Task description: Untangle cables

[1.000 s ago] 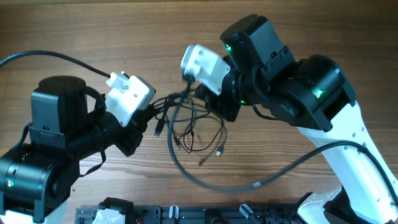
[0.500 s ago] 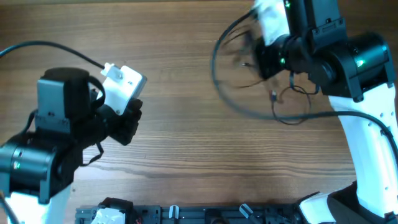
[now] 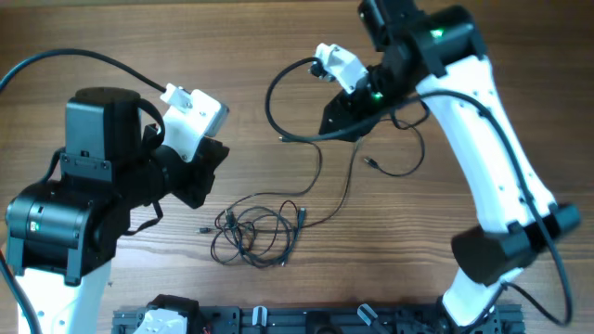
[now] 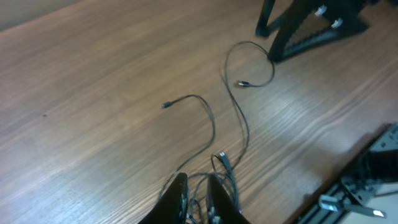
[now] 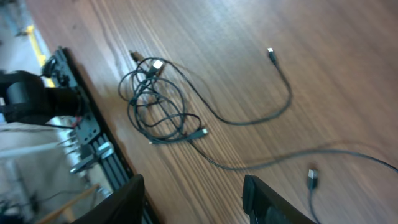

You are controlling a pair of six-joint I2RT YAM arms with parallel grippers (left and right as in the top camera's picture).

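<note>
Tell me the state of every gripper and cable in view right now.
Left gripper: nearly closed beside the bundle; whether it grips anything is unclear.
Right gripper: open, holding nothing.
Cable bundle: tangled in loops.
Trailing cable: stretched out from the bundle, plug end free.

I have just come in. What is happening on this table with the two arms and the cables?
Two robot arms are working at untangling thin cables, but at this moment neither holds any. The right hand is open above the table. The left hand hangs over a knotted bundle lying on the wood. A few strands trail out of it; the knot is not yet undone.
</note>
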